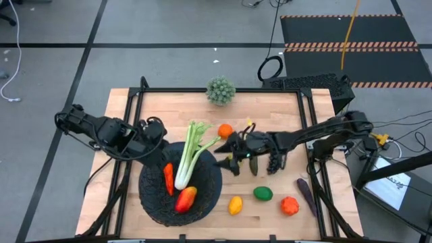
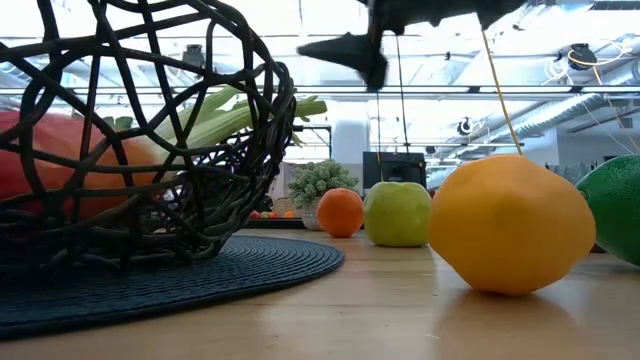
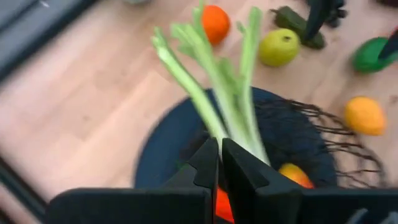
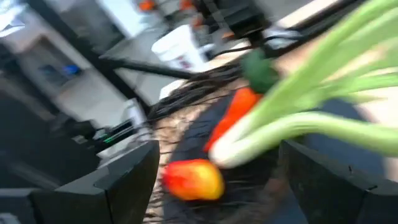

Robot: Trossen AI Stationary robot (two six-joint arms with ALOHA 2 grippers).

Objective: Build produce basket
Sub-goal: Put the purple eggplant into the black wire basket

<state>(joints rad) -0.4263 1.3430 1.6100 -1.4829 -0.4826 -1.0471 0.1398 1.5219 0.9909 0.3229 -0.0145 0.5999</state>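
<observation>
The black mesh basket (image 1: pixel 155 202) sits on a dark round mat and holds the pale green celery (image 1: pixel 191 154), the orange carrot (image 1: pixel 168 177) and the red-yellow mango (image 1: pixel 185 198). The celery's leafy tops stick out over the far rim. My left gripper (image 1: pixel 160 138) (image 3: pixel 219 165) is shut above the basket's far-left rim, behind the celery's base. My right gripper (image 1: pixel 223 154) (image 4: pixel 217 186) hangs wide open just right of the basket, facing the celery. The orange (image 1: pixel 225 130), lemon (image 1: pixel 235 204), lime (image 1: pixel 263 194) and tomato (image 1: pixel 289 206) lie on the table.
A spiky grey-green ball plant (image 1: pixel 221 90) stands at the table's far edge. A green apple (image 3: pixel 278 48) and a dark cucumber (image 3: pixel 298 26) lie under the right arm. A dark purple long piece (image 1: pixel 306 196) lies near the right edge. Bare wood shows left of the basket.
</observation>
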